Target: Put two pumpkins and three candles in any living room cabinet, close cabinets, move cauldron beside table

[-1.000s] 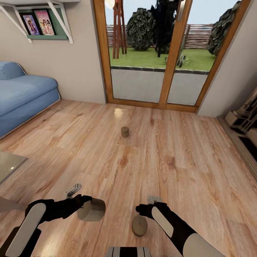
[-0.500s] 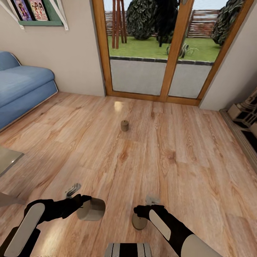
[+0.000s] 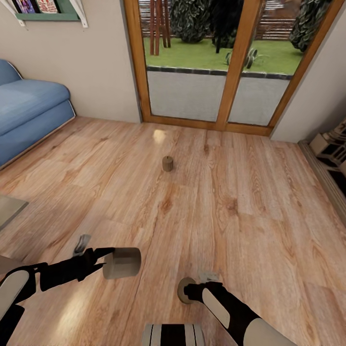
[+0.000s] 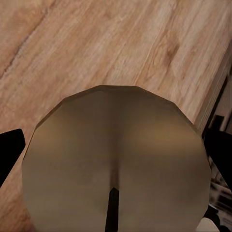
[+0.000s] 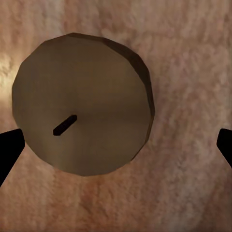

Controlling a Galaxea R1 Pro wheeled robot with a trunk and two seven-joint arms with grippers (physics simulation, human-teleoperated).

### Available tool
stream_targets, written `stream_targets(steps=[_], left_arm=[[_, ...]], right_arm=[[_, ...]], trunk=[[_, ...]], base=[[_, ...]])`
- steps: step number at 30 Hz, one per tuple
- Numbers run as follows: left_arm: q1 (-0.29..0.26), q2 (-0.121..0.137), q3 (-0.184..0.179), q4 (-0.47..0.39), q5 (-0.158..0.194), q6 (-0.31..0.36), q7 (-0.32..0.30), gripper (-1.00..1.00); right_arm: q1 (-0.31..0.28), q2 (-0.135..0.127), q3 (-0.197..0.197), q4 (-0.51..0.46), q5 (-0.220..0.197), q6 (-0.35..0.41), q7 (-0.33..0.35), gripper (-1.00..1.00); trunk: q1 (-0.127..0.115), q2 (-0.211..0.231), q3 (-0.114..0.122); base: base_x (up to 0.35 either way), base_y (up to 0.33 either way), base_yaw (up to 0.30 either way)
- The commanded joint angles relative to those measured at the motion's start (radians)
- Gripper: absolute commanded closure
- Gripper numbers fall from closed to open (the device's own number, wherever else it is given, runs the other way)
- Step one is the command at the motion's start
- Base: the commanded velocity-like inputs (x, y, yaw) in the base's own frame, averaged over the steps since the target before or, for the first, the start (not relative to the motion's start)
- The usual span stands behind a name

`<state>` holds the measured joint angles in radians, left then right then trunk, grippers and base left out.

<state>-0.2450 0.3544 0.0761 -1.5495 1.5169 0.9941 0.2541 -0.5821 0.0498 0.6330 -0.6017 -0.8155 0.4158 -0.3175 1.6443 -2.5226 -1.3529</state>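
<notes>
wooden floor (image 3: 230, 202) boards, light brown, spread under both arms. the left gripper (image 3: 106, 262) holds a beige candle (image 3: 121, 263) lying on its side up in the air, its black fingers (image 4: 9, 152) pressing on the two sides of the candle, so it is pinching it tight. in the left wrist view the round top of that candle fills the space between the fingers, with the little dark wick pointing at the camera. the right gripper (image 3: 191, 291) is low by the floor, and a second candle (image 3: 184, 290) sits just under it. in the right wrist view this second candle (image 5: 82, 104) stands on the floor with its wick up, and the two black fingertips (image 5: 9, 150) are far apart on either side, not touching it, so that hand is spread wide. a third candle (image 3: 167, 164) stands alone on the floor well ahead of both grippers, toward the glass door (image 3: 221, 62). a blue sofa (image 3: 29, 115) is far off past the left gripper, and a bit of the grey table (image 3: 8, 209) corner peeks in near the left arm.
</notes>
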Motion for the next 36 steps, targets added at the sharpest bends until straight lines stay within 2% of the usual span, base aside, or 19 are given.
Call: stream_targets(steps=[1, 10, 18, 36], left_arm=[[0.000, 0.001, 0.001, 0.000, 0.012, 0.003, 0.008, 1.00], [0.000, 0.002, 0.001, 0.001, 0.012, 0.003, 0.007, 1.00], [0.000, 0.003, 0.001, 0.002, 0.012, 0.003, 0.007, 1.00], [0.000, 0.001, 0.001, 0.002, 0.012, 0.003, 0.008, 1.00]], right_arm=[[-0.001, -0.001, 0.005, -0.002, -0.005, 0.001, -0.009, -1.00], [-0.001, -0.001, 0.006, -0.003, 0.000, -0.006, -0.005, -1.00], [-0.001, -0.002, 0.029, -0.002, 0.001, -0.060, 0.079, -1.00], [-0.001, -0.002, 0.030, 0.000, 0.000, -0.075, 0.082, -1.00]], trunk=[[0.000, 0.000, -0.001], [0.000, 0.000, -0.001], [0.000, 0.000, -0.001], [0.000, 0.000, -0.001]], base=[[0.000, 0.000, 0.000], [0.000, 0.000, 0.000], [0.000, 0.000, 0.000], [0.039, -0.008, 0.000]])
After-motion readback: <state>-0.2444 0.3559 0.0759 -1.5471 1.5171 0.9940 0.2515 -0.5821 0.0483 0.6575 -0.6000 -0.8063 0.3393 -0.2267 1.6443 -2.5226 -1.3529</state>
